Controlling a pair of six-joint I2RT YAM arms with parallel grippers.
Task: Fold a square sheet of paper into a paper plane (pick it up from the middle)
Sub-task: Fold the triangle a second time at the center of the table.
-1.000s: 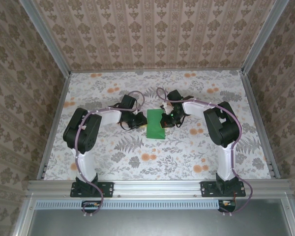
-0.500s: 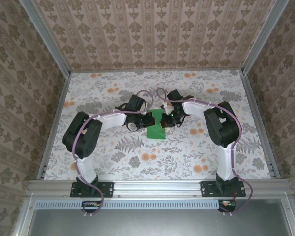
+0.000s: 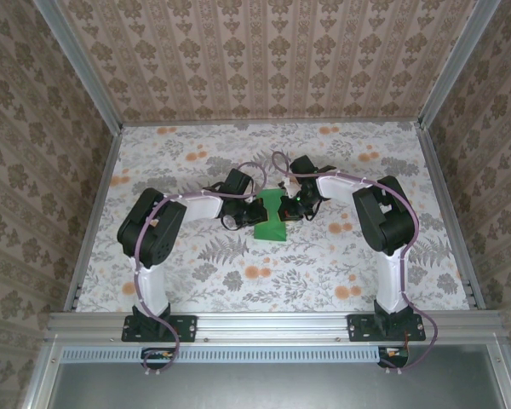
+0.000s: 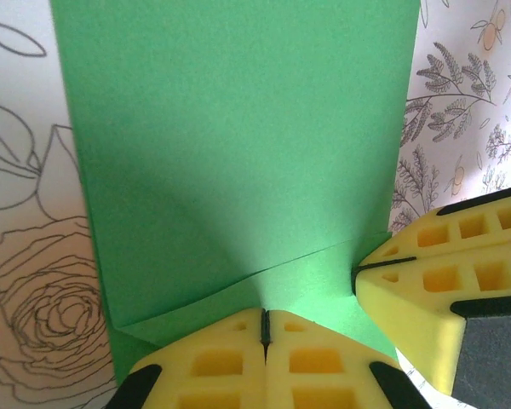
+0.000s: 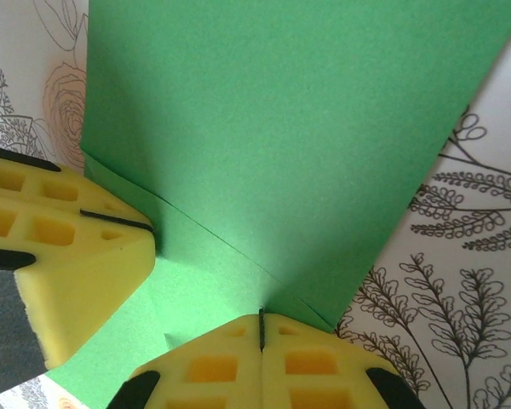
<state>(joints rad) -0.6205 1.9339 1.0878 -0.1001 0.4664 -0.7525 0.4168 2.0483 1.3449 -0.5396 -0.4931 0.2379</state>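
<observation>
Matt, smooth square sheet of paper (image 4: 238, 128); left tool (image 4: 264, 328) matt plastic.

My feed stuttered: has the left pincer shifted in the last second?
Yes. Against the floral-print table cover, the left pincer has slid rightward onto the thin bright green paper sheet, where it is shut.

No writing, label, brand, number or sign could be read on anything in these views

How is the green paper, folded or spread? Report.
Folded: the square sheet of paper shows an overlapping layer edge in both wrist views.
</observation>
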